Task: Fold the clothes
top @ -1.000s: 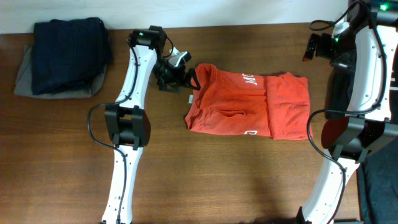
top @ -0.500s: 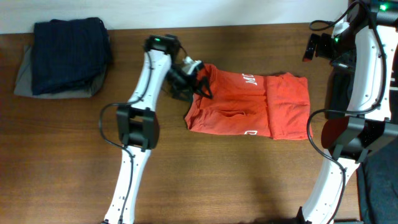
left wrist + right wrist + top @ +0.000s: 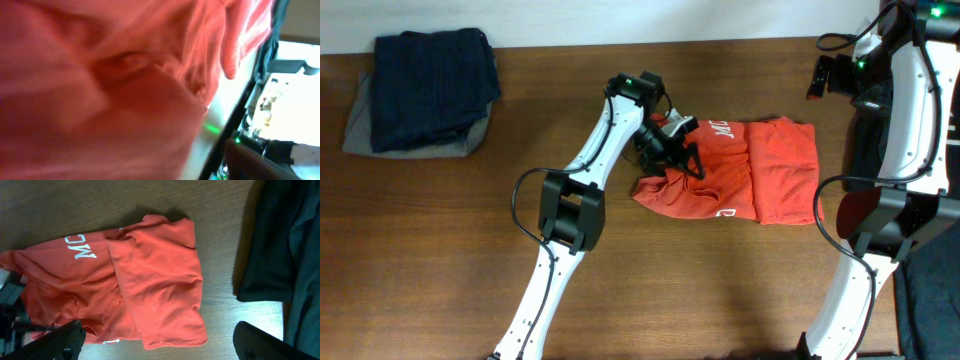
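The clothes, an orange-red T-shirt [image 3: 775,170], lie on the wooden table [image 3: 720,290] right of centre, with white lettering [image 3: 722,128] at the top edge. The shirt's left part is bunched up and its right part lies flat. My left gripper [image 3: 672,148] sits down on the bunched left part. The left wrist view is filled with blurred orange shirt fabric [image 3: 100,90], and one dark, blurred finger shows at the bottom right. My right gripper [image 3: 165,345] hangs high beyond the shirt [image 3: 150,280], open and empty, near the table's back right corner [image 3: 826,74].
A pile of folded dark-blue and grey clothes [image 3: 420,90] sits at the back left. Dark fabric [image 3: 285,245] lies beyond the table's right edge. The right arm's base [image 3: 785,358] stands right of the shirt.
The left arm swung right, from the shirt's left corner onto the shirt. The shirt's left edge shifted right with it and now lies bunched. The right arm stayed still.
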`<state>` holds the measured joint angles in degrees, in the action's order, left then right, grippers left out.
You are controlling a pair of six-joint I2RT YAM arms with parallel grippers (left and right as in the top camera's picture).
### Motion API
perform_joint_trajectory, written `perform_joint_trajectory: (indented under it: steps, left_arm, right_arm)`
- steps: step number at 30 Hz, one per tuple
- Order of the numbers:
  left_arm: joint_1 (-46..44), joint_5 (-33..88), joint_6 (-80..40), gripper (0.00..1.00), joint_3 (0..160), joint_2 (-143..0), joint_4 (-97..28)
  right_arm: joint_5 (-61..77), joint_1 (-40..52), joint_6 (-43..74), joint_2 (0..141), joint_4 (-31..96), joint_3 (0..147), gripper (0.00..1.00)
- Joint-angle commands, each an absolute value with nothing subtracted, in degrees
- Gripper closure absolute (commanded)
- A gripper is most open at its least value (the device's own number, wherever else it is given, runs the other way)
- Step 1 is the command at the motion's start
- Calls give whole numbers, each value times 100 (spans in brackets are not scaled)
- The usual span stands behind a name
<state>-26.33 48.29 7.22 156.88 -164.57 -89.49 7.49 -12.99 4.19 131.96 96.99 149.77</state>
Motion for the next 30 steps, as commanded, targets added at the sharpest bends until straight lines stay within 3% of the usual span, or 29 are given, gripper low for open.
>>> perform_joint_trajectory:
  steps: [1,4,15,30]
  left_arm:
    - [-2565,3931,668,46,15432,-16977,-8823]
    - [-2443,3500,515,52,15432,-16977,-8788]
    - [-1544,2759,405,93,15458,-16973,-8919]
    - [-108,1546,475,92,15968,-16846,-9675]
  right_arm:
    - [705,-1319,340,13124,9734,14988,1]
    - [705,-1319,340,13124,9734,14977,1]
    - [707,-1315,340,13124,9734,14741,1]
    - [1013,-1308,344,13131,9734,14715,1]
